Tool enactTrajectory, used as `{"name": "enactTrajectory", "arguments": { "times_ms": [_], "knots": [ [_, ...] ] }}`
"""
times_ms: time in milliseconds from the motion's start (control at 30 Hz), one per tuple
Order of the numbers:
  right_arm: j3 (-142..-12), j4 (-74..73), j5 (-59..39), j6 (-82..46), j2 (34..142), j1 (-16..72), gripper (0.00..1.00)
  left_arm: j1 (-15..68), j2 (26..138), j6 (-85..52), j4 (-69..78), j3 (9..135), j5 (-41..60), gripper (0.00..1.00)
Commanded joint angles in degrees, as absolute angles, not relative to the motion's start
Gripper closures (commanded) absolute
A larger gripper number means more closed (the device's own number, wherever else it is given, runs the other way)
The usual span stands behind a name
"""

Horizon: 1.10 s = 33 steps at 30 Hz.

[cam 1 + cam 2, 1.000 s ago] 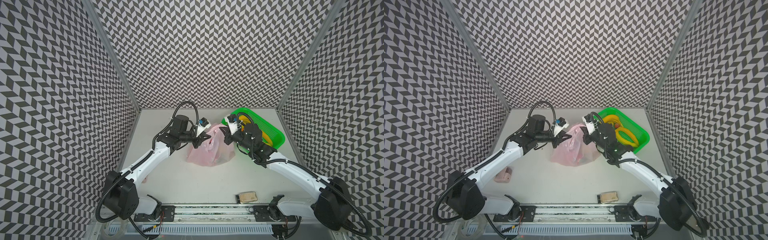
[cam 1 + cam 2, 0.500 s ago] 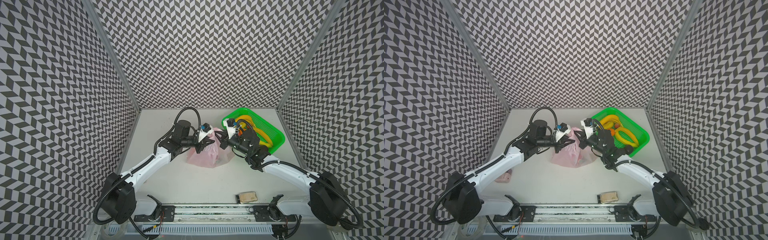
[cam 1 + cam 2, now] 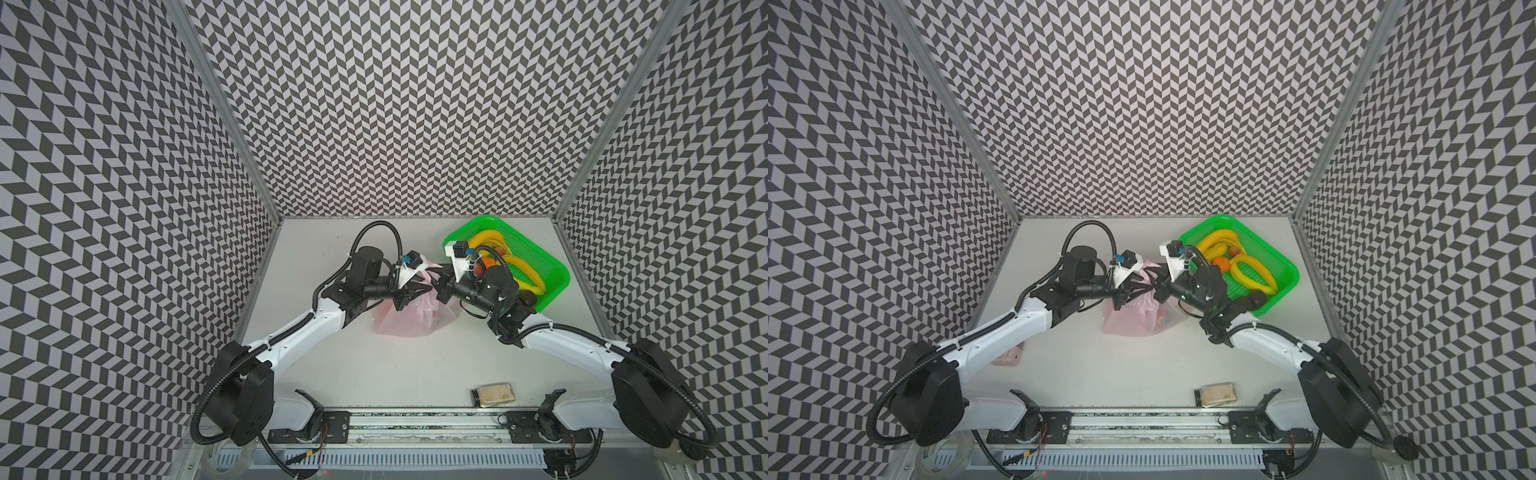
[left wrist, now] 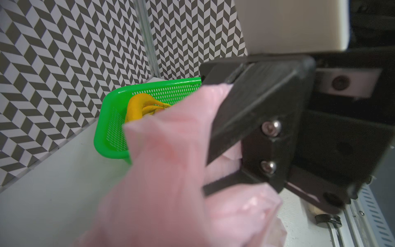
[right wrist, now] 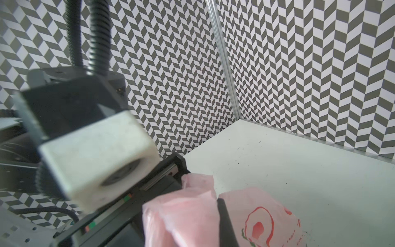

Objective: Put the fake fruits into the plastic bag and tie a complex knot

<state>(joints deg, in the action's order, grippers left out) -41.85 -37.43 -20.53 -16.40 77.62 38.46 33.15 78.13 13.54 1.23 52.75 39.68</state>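
The pink plastic bag (image 3: 409,320) (image 3: 1133,318) slumps on the table's middle. Both grippers meet over its bunched handles. My left gripper (image 3: 417,291) (image 3: 1133,286) comes from the left; pink film (image 4: 171,171) covers only part of its jaws in the left wrist view. My right gripper (image 3: 438,286) (image 3: 1156,286) is shut on a bunched handle (image 5: 181,213) beside its finger (image 5: 224,222). No knot shows between them. Fake fruits lie in the green basket (image 3: 552,270) (image 3: 1287,266): yellow bananas (image 3: 523,270) (image 3: 1254,274), an orange (image 3: 1222,262) and a dark brown one (image 3: 528,298).
A tan packet (image 3: 494,399) (image 3: 1217,395) lies near the front rail (image 3: 415,428). A pink block (image 3: 1009,357) sits under the left arm. Patterned walls close in the left, back and right. The basket stands at the back right corner, close behind the right arm.
Both grippers have drawn together over the bag's top; a second ago they stood apart with the handles stretched. The right arm has swung left from the basket. The bag sags lower.
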Motion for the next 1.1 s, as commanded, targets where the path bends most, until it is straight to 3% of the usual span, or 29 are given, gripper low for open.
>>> {"name": "enactTrajectory", "arguments": {
  "times_ms": [0,200,433,533,700,800,933,1067],
  "knots": [
    [-41.17,-44.65,-22.50,-18.54,75.86,38.85,1.00,33.16,75.47,11.45,5.97,50.19,39.64,0.68],
    [-39.92,-45.41,-21.68,-17.85,75.98,38.85,1.00,30.69,70.30,8.75,6.33,47.42,39.90,0.46],
    [-39.38,-45.04,-21.64,-16.48,75.68,38.85,1.00,25.61,63.01,3.21,6.40,45.18,43.03,0.25],
    [-39.46,-44.61,-21.62,-15.89,75.40,38.85,1.00,22.73,59.81,-0.27,7.86,44.69,44.52,0.21],
    [-39.30,-44.96,-21.94,-15.74,74.92,38.85,1.00,17.70,60.62,-13.94,11.35,45.36,47.48,0.29],
    [-39.39,-44.91,-22.00,-15.74,74.73,38.85,1.00,17.66,64.51,-20.52,12.73,45.32,50.45,0.39],
    [-39.60,-44.35,-22.23,-15.73,74.64,38.85,1.00,18.16,69.34,-27.66,18.77,43.49,55.06,0.61],
    [-39.63,-44.03,-22.06,-15.41,74.56,38.85,1.00,20.05,70.47,-28.87,21.80,43.15,55.72,0.68]
  ]
}}
